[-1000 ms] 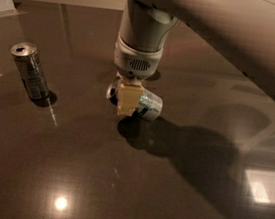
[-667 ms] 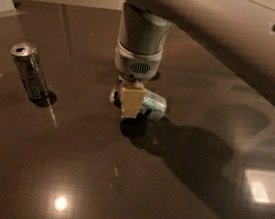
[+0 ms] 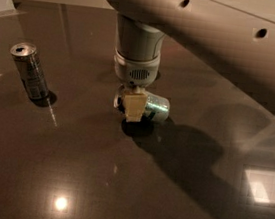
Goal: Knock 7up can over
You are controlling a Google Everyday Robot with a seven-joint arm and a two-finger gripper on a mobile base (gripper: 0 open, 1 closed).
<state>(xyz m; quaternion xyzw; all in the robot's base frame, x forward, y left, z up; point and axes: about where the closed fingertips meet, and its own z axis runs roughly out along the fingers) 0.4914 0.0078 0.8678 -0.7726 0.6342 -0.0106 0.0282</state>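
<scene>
Pale-green 7up can [image 3: 155, 107] lies on its side on the dark glossy table [image 3: 117, 189], with my gripper [image 3: 133, 109] lowered at its left end and overlapping it in my view; the arm [image 3: 200, 14] reaches in above. I cannot tell whether the gripper is clenched or released. Well left of the 7up can, a grey can [image 3: 30, 70] stands upright.

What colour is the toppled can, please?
Pale silvery-green 7up can, camera view; the gripper hangs right in front of it.
</scene>
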